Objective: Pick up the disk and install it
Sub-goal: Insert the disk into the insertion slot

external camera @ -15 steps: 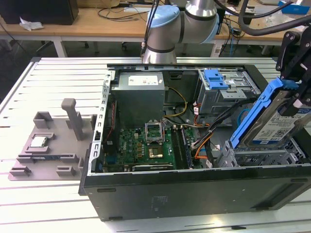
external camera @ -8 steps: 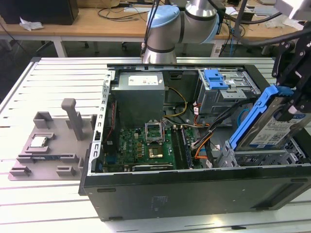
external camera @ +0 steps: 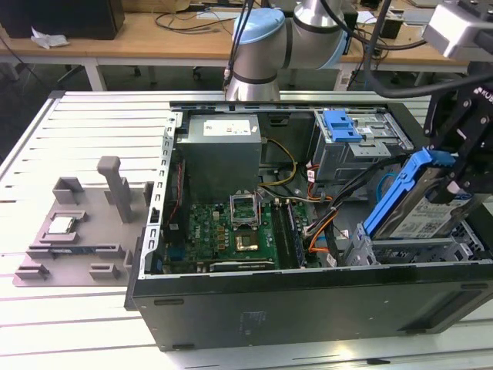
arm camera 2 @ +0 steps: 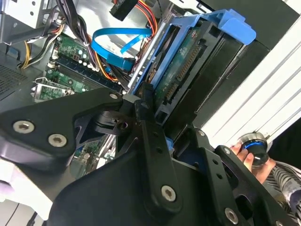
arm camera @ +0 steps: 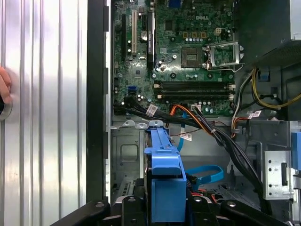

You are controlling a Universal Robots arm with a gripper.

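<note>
The disk (external camera: pixel 424 212) is held clamped by the gripper (external camera: pixel 453 176), tilted 1-to-7 o'clock in the exterior view, over the drive cage (external camera: pixel 416 250)

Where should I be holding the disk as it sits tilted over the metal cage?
By the blue rail frame at its raised end, coming from above. The gripper grips the disk there now. Its lower end points into the metal cage and probably must stay free to slide in.
</note>
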